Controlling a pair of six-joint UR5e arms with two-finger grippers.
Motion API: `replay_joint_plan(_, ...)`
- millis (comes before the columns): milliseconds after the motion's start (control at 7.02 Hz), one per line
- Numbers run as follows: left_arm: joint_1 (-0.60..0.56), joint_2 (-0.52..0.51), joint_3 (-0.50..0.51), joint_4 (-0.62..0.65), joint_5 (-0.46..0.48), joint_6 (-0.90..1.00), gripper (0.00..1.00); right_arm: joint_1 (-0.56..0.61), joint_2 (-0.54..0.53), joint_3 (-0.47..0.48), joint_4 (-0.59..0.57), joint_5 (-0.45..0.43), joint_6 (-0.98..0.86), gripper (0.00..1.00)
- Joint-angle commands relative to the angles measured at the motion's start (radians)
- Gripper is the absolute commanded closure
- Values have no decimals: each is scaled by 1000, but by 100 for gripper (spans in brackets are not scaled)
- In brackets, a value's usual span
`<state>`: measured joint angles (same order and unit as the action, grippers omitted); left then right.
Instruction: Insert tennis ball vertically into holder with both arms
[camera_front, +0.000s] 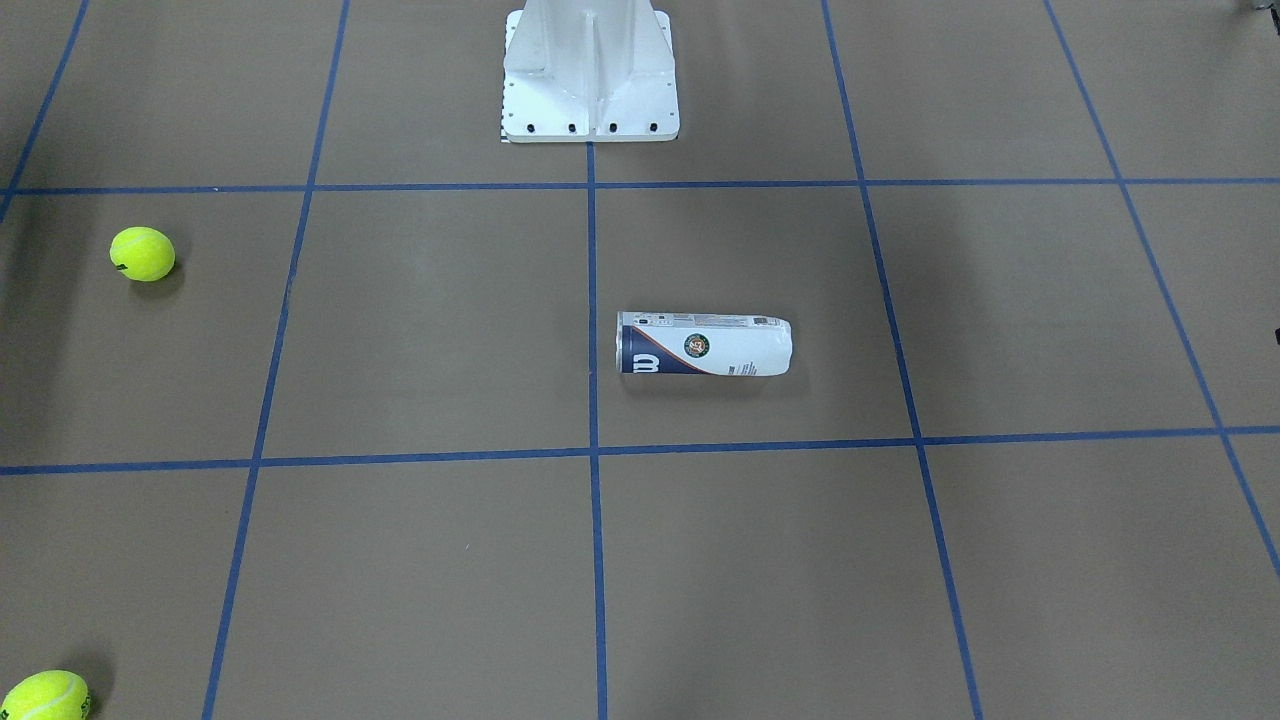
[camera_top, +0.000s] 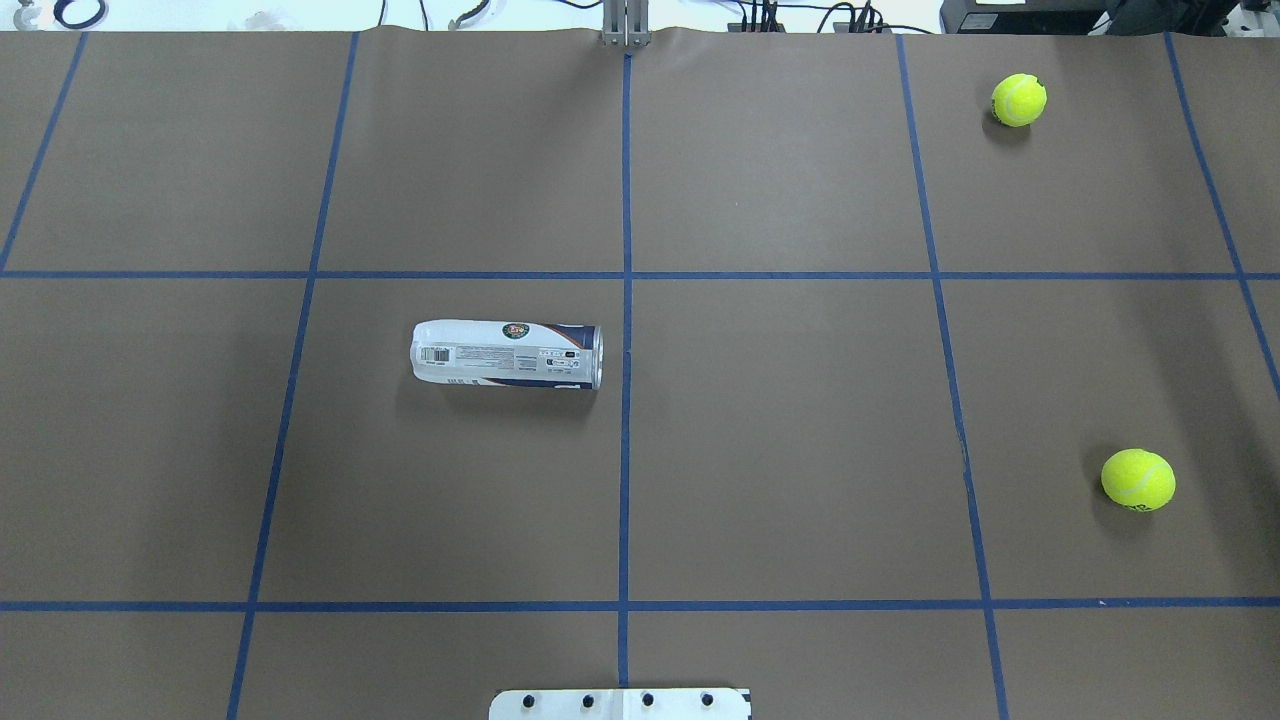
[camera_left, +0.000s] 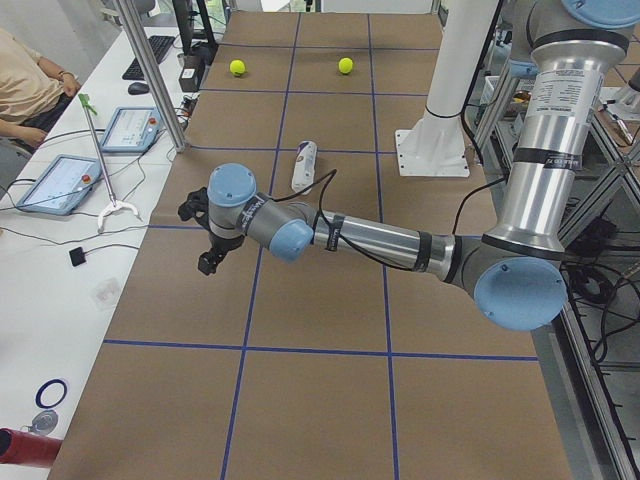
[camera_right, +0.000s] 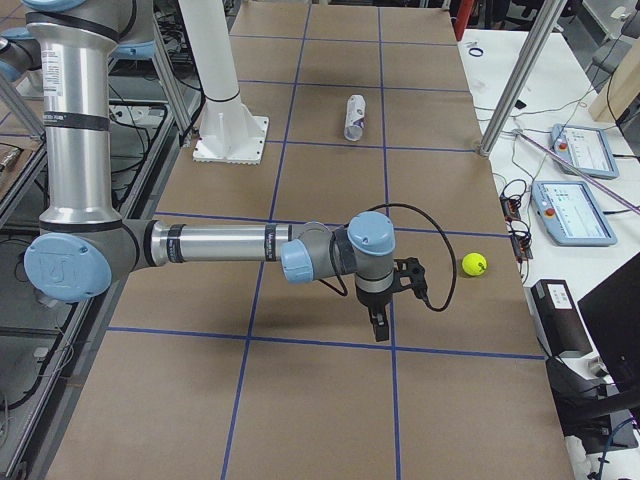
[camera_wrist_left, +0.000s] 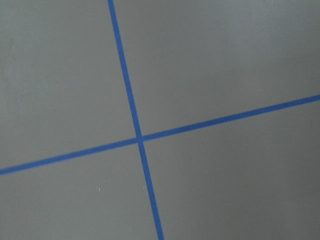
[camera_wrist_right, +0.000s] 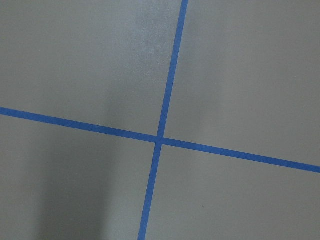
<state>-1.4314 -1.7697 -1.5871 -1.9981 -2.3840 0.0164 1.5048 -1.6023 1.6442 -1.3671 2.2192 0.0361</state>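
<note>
The holder (camera_front: 705, 346) is a clear can with a white and navy label, lying on its side near the table's middle; it also shows in the overhead view (camera_top: 505, 354). Two yellow tennis balls (camera_top: 1137, 479) (camera_top: 1018, 99) lie on the robot's right side of the table. My left gripper (camera_left: 208, 262) hangs over the table's left end, far from the holder (camera_left: 304, 165). My right gripper (camera_right: 380, 330) hangs over the right end, near one ball (camera_right: 474, 264). Both grippers are open. Both wrist views show only brown paper and blue tape.
The white pedestal base (camera_front: 590, 90) stands at the robot's edge of the table. Blue tape lines (camera_top: 626, 275) divide the brown table cover into squares. Tablets (camera_left: 62, 183) and cables lie on a side bench, where an operator (camera_left: 25, 75) sits.
</note>
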Motion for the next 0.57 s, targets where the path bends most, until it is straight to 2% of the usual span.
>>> replay_joint_plan(0, 157, -107, 10, -237, 44, -20, 1, 0, 1, 0, -1, -1, 1, 0)
replay_joint_plan(142, 239, -149, -3, -273, 121, -32, 1, 0, 1, -1, -1, -1, 1, 0)
replay_joint_plan(427, 383, -229, -4, -281, 155, -79, 1, 0, 2, 6, -1, -1, 2, 0)
